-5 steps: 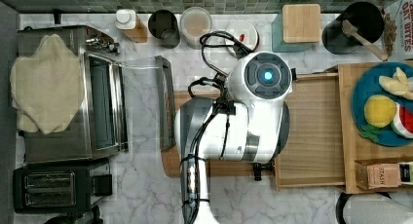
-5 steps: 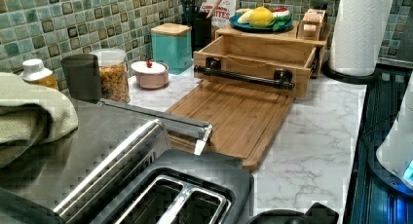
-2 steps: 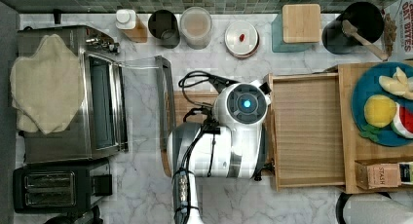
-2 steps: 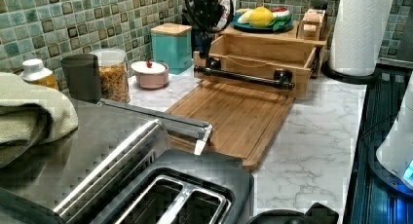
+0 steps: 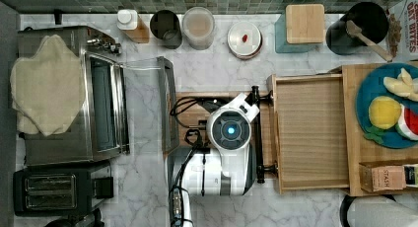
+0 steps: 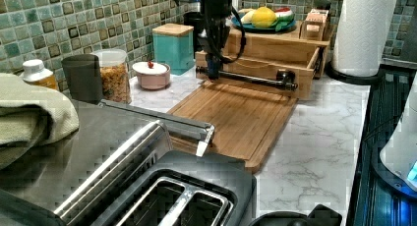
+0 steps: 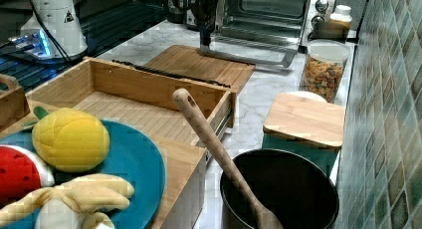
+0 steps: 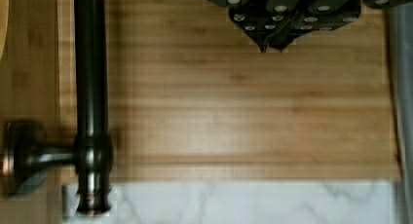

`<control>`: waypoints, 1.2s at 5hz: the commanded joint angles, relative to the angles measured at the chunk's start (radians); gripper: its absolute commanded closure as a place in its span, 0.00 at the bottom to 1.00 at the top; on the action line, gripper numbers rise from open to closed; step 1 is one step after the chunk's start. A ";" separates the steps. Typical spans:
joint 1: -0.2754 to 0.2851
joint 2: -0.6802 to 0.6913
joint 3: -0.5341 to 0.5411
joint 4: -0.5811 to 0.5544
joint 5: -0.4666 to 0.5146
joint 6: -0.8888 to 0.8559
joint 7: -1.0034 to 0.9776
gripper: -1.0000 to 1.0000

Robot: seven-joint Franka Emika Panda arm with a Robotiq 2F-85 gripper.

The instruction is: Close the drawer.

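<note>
**Squaring up for the push on the drawer front**

Right now the drawer [image 5: 309,133] stands pulled well out from under the wooden stand, its bottom bare; in the top view it lies right of the cutting board [image 6: 236,118]. My gripper [image 8: 271,36] hangs over that board, just beside the dark handle bar [image 8: 89,87] on the drawer's front. In the wrist view the fingertips meet at a point, so I read the jaws as closed on nothing. To do this well I would keep them closed and bring them flat against the bar or the front panel near its middle, not at one end. My judgement is that an off-centre push could skew the drawer on its runners. I would push straight and level, keeping clear of the board.
</note>
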 commanded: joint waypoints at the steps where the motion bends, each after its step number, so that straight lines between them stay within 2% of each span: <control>1: -0.026 0.027 -0.029 0.005 -0.090 -0.006 -0.077 1.00; 2: -0.040 0.027 -0.045 -0.024 -0.079 0.080 -0.137 1.00; 4: -0.064 0.159 -0.072 0.062 -0.013 0.024 -0.209 1.00; 5: -0.087 0.186 -0.079 0.070 0.034 0.015 -0.246 1.00; 6: -0.095 0.172 -0.103 0.055 0.018 0.056 -0.235 1.00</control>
